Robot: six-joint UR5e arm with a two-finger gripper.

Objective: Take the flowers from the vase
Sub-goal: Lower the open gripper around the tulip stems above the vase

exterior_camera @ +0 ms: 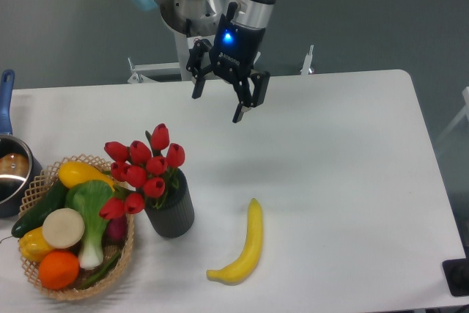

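Matt ribbed dark grey vase (171, 214); woven wicker basket (45, 181); glossy steel pot (13, 174); smooth matt white table (344, 159).

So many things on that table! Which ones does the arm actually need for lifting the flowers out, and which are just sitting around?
Needed for the job:
- the flowers, red tulips
- the vase that holds them
- the gripper, open, up above the table

Just lying about:
- the banana
- the wicker basket of vegetables and fruit
- the pot with a blue handle

Red flowers (143, 166), dark grey ribbed vase (171, 213), yellow banana (245, 245), white table (344, 181), black claw (218, 106).
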